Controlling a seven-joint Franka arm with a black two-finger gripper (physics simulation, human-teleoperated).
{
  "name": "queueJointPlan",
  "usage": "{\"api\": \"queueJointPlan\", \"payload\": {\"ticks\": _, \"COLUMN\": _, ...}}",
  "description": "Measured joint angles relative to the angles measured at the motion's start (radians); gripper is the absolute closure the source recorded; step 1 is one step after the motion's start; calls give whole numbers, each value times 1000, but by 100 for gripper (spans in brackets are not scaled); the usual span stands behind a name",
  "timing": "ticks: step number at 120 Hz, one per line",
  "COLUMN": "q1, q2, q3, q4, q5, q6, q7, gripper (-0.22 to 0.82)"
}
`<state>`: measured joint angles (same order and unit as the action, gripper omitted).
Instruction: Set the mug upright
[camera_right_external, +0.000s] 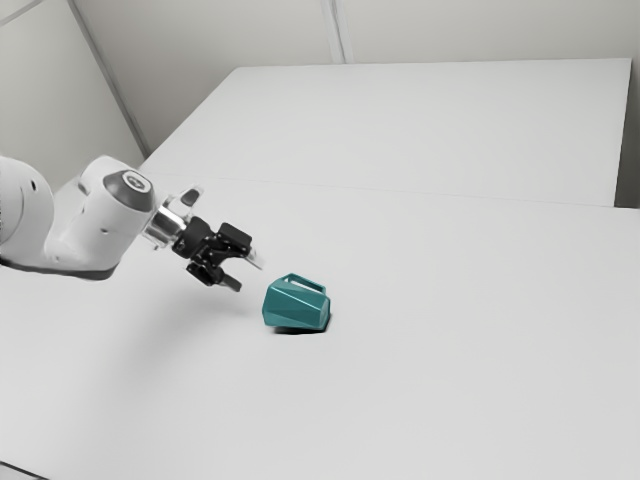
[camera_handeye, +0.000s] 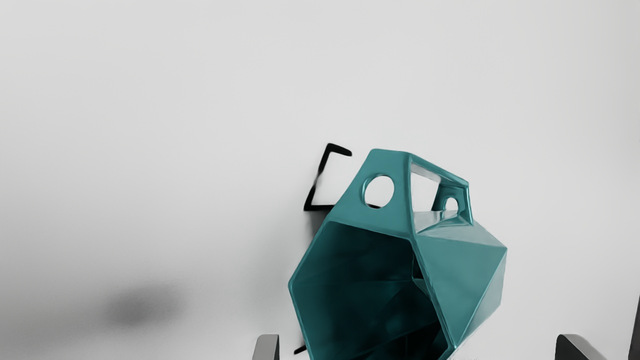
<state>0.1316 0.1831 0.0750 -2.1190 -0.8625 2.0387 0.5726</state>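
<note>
Sideways, teal mug is lying on surface, mouth facing fingers hovering at its ten o'clock, exterior view, spread open presumably to straddle its body.

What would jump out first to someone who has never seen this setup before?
The teal, faceted mug draws the eye first: it lies on its side on the pale table, its dark open mouth turned toward the claw. Next comes that black claw, held open just short of the mug, at the end of a bulky white arm coming in from the exterior view's left.
</note>
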Motion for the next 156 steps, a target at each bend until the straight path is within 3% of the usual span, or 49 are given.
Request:
{"api": "queueJointPlan", "payload": {"ticks": 30, "q1": 8, "q2": 4, "q3": 39, "q4": -71, "q5": -281, "q6": -35, "q7": 289, "gripper": 0}}
{"api": "queueJointPlan", "payload": {"ticks": 56, "q1": -2, "q2": 34, "q3": 43, "q4": -80, "q5": -394, "q6": -71, "q7": 464, "gripper": 0}}
{"api": "queueJointPlan", "payload": {"ticks": 123, "q1": -63, "q2": 43, "q3": 30, "q4": -112, "q5": -411, "q6": -69, "q7": 577, "gripper": 1}}
{"api": "queueJointPlan", "payload": {"ticks": 131, "q1": -66, "q2": 43, "q3": 28, "q4": -113, "q5": -413, "q6": -61, "q7": 580, "gripper": 7}}
{"api": "queueJointPlan", "payload": {"ticks": 156, "q1": -70, "q2": 43, "q3": 26, "q4": -112, "q5": -415, "q6": -42, "q7": 583, "gripper": 42}}
